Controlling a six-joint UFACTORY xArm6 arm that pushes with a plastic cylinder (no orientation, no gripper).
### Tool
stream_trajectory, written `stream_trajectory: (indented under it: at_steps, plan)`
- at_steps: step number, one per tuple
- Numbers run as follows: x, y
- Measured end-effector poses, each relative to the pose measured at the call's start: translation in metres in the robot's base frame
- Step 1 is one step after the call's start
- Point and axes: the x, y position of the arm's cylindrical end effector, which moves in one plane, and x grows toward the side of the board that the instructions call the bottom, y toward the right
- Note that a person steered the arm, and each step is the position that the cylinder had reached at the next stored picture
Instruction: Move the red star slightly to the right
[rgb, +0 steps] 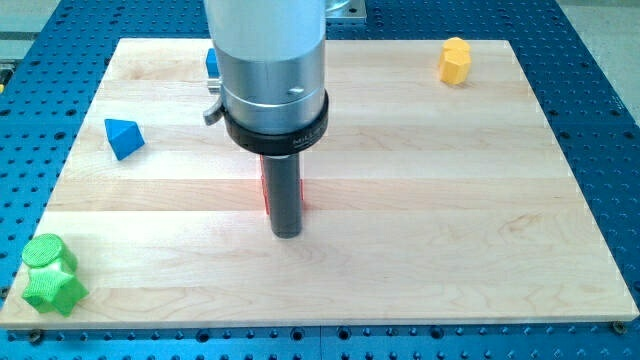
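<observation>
A red block (266, 188), the red star, sits near the board's middle, mostly hidden behind my rod; only red slivers show on the rod's left and right sides. My tip (287, 235) rests on the board just in front of it, toward the view's bottom. I cannot tell whether the rod touches the block.
A blue triangular block (124, 137) lies at the left. Another blue block (212, 63) peeks out behind the arm at the top. A yellow hexagonal block (454, 61) is at the top right. A green cylinder (48, 254) and a green star (55, 290) sit at the bottom left corner.
</observation>
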Motion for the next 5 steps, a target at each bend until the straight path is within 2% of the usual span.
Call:
stream_trajectory:
  at_steps: [1,2,3,4,5]
  plan:
    - [-0.003,0.003]
    - [-0.027,0.027]
    - [-0.080,0.058]
    - [-0.122,0.054]
    - [-0.137,0.018]
